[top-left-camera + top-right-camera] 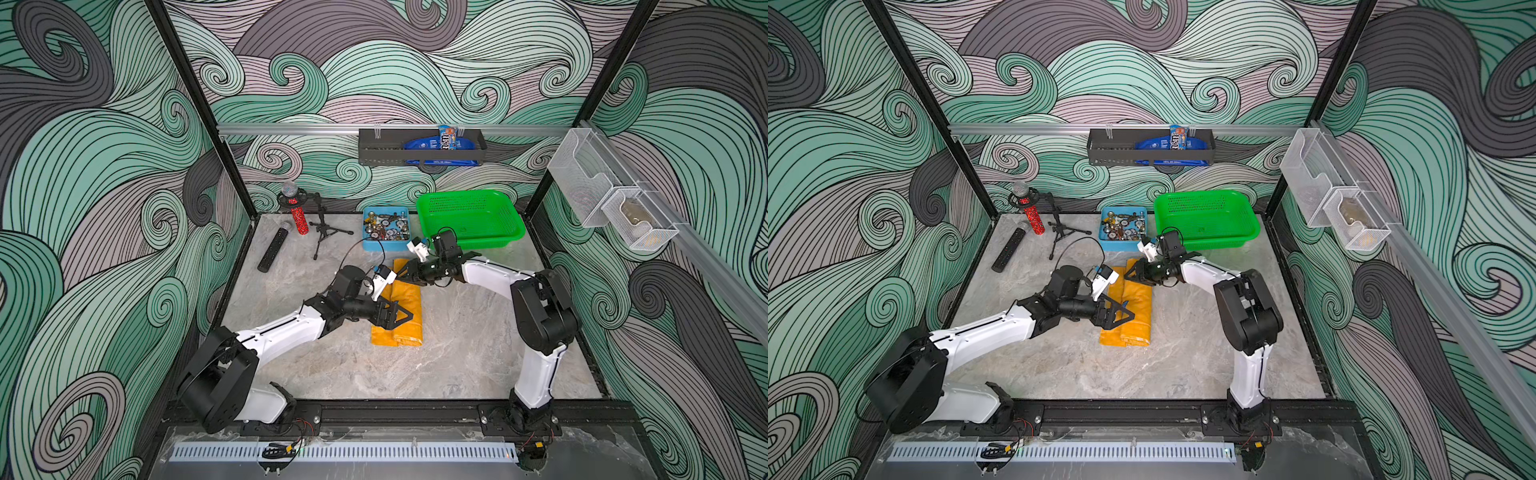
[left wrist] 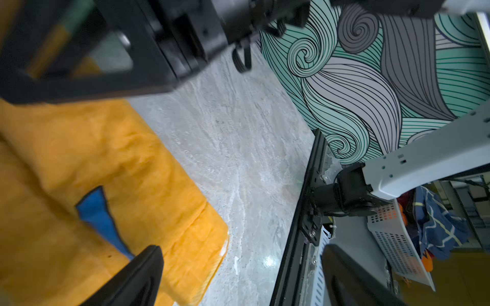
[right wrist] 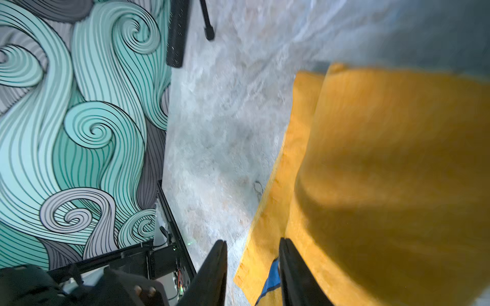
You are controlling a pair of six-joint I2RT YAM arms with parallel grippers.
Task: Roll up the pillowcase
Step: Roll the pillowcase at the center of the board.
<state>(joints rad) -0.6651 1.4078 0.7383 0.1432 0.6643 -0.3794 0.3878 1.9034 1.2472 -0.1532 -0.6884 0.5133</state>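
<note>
Mustard-yellow and thin, the pillowcase (image 1: 409, 297) (image 1: 1138, 299) lies near the middle of the grey marble table (image 1: 478, 332) as a long, narrow bundle of folded layers. A blue patch (image 2: 98, 214) of its print shows in a crease in the left wrist view; the rest of the print is hidden.

The left end effector (image 1: 405, 318) (image 2: 241, 251) hangs over the pillowcase's nearer half with its jaws spread wide. In its wrist view one finger sits over the cloth and the other is well clear of it. Whether it touches the cloth cannot be told.

The right end effector (image 1: 398, 276) (image 3: 253, 246) is at the pillowcase's far end, jaws partway apart. In its wrist view the edge of the bottom layer reaches into the gap beside one finger, and bare table shows beside the other, so the cloth is not squeezed between them.

Beyond the pillowcase's far end stands a blue tray (image 1: 382, 246) of small metal parts, with a green basket (image 1: 461, 195) just beside it. Well apart from the pillowcase, on the left arm's side, a black microphone (image 1: 272, 249) lies flat. Farther back are a small tripod (image 1: 328, 228) and a red glittery microphone (image 1: 298, 216).
</note>
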